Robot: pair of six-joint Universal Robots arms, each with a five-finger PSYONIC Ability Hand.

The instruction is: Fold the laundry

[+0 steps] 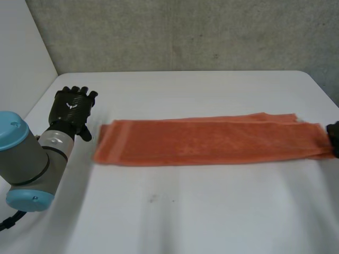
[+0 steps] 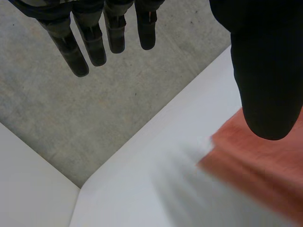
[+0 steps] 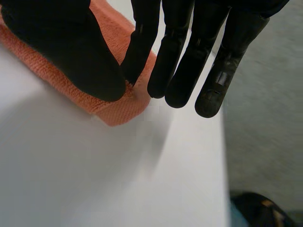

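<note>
Orange terry towel point(image 1: 212, 140), one item, lies flat across the middle of the white surface point(image 1: 185, 211) as a long narrow strip, apparently already doubled lengthwise. State of left robot hand point(image 1: 71, 108): wide, fingers point(image 2: 90, 42) straight, thumb apart, holding nothing; it sits near the strip's left end, not touching it. State of right robot hand point(image 1: 333, 138): at the strip's right end, thumb point(image 3: 71, 56) and nearest finger pinched on the end corner, other fingers straight past the edge. Judged step: end-to-end fold, right end gripped, left end not yet taken. Next move calls for the left robot hand to pin or take its end, or the right to carry its corner across, edges aligned. Count: one towel, two robot hands, one surface.
</note>
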